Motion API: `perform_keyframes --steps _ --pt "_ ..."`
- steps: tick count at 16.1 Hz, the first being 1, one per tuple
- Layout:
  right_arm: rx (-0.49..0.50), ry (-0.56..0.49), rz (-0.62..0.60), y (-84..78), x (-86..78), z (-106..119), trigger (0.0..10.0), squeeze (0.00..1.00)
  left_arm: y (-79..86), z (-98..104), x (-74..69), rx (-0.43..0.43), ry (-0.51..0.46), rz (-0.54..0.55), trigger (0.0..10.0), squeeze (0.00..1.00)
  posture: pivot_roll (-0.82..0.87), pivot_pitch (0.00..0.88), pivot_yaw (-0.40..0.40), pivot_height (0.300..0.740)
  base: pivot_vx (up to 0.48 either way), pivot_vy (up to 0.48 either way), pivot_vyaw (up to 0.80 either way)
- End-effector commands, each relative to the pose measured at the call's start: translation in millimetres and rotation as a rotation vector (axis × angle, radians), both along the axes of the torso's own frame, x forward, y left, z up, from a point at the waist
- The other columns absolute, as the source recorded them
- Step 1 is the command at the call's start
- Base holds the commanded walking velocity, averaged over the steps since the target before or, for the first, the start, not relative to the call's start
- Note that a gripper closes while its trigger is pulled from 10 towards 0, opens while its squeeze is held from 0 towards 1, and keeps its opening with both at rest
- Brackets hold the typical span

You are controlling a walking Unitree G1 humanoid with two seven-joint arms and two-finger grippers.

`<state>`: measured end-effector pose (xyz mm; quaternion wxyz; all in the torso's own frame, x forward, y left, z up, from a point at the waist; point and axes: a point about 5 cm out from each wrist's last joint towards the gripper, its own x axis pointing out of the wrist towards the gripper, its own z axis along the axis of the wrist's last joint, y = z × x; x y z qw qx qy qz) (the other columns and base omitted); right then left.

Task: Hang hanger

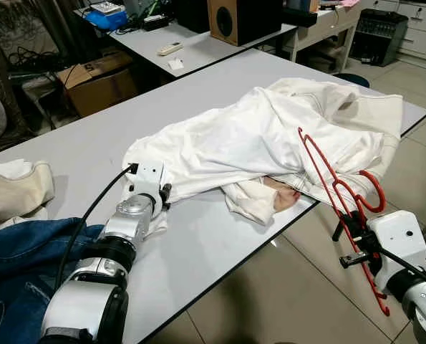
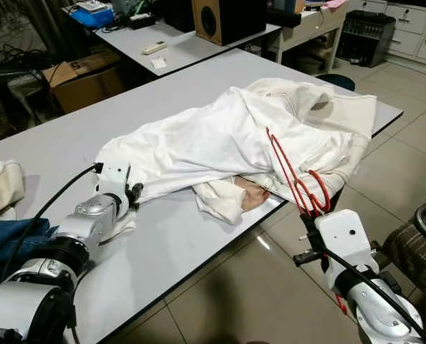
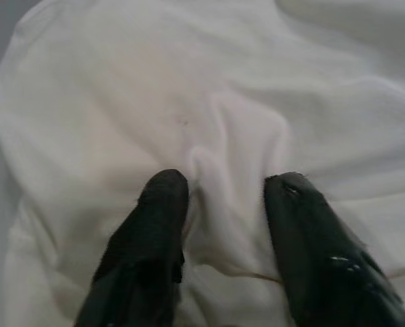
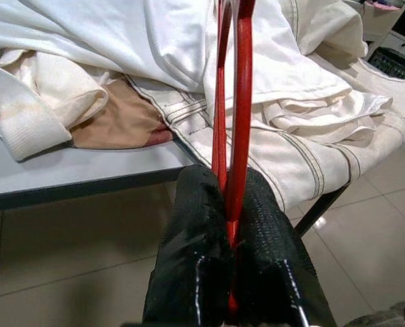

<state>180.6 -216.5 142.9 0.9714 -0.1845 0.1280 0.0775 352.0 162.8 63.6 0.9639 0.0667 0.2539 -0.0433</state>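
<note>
Nearest the camera, the right hand (image 1: 356, 233) hangs off the front edge of the surface (image 1: 220, 236), over the tiled floor (image 2: 220, 301). Its two black fingers (image 4: 195, 252) are pressed tight on the wire of a red hanger (image 1: 327, 179) — the wire runs straight up between them in the right wrist view. The hanger leans up and away from the hand, its upper end in the air above the white garment (image 1: 255, 136), its hook curling near the hand.

To the left, the left hand (image 3: 219, 197) rests on the surface at the near-left end of the white garment, fingers (image 3: 154, 225) spread with a fold of cloth bunched between them. A blue denim piece (image 1: 12, 265) and a cream cloth (image 1: 12, 190) lie beside that arm.

The white garment sprawls across the middle of the surface, one cuff (image 1: 252, 204) turned toward the front edge. Beyond — a cardboard box (image 1: 98, 82), a second table with a speaker (image 1: 234, 20) and a remote (image 1: 170, 49).
</note>
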Motion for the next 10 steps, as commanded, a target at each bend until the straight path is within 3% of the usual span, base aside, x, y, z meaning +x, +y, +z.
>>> perform_keyframes --steps 1,10 --pt "-0.013 -0.01 0.005 -1.0 2.4 1.3 10.0 0.0 6.7 -16.3 -10.0 -0.002 0.091 0.023 0.0 0.0 -0.25 0.0 0.115 0.74 0.0 0.0 0.0" --pt "-0.01 -0.017 -0.008 -0.1 1.4 1.2 10.0 0.0 7.7 -15.5 -9.5 -0.02 0.075 0.034 0.0 0.0 -0.25 0.0 0.124 0.74 0.0 0.0 0.0"
